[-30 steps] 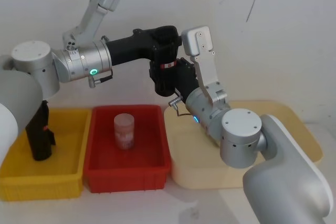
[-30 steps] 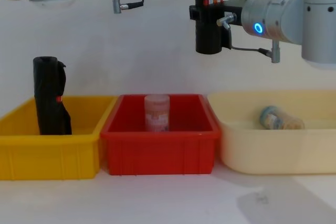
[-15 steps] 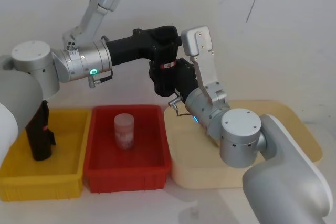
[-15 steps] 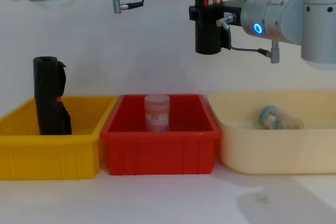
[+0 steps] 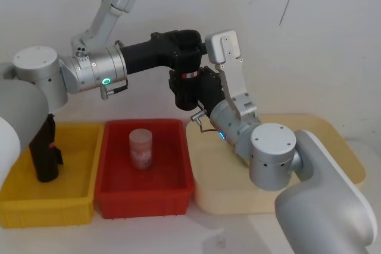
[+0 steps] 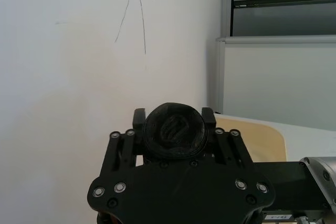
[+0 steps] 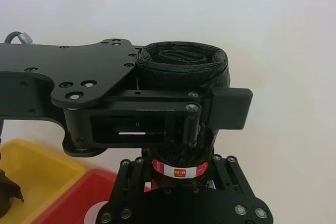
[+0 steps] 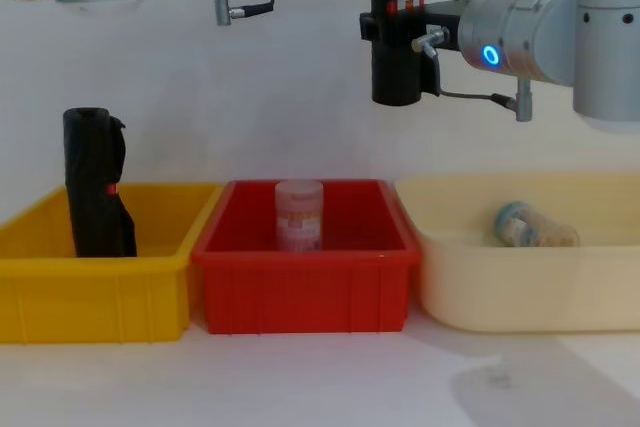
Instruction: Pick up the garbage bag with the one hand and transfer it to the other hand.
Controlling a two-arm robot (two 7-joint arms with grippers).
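Observation:
The garbage bag (image 5: pixel 188 90), a tall black roll with a red-and-white label band, hangs upright in the air above the gap between the red bin and the cream tray. My left gripper (image 5: pixel 189 44), on the green-lit arm, is opening to let go of its upper end; its fingers flank the roll's top (image 6: pixel 176 129). My right gripper (image 8: pixel 398 25), on the blue-lit arm, reaches in from the right. It grips the roll at the label band (image 7: pixel 179 171), fingers against both sides. The lower end of the bag (image 8: pixel 397 72) hangs free below both grippers.
A yellow bin (image 8: pixel 60 287) at the left holds another black roll (image 8: pixel 95 187). The red bin (image 8: pixel 300 292) in the middle holds a pink jar (image 8: pixel 299 214). At the right, the cream tray (image 8: pixel 520 292) holds a blue-lidded jar (image 8: pixel 525 225) lying on its side. A white wall stands close behind.
Little but my left gripper opening: both arms and the bag between them shifted by only a hair.

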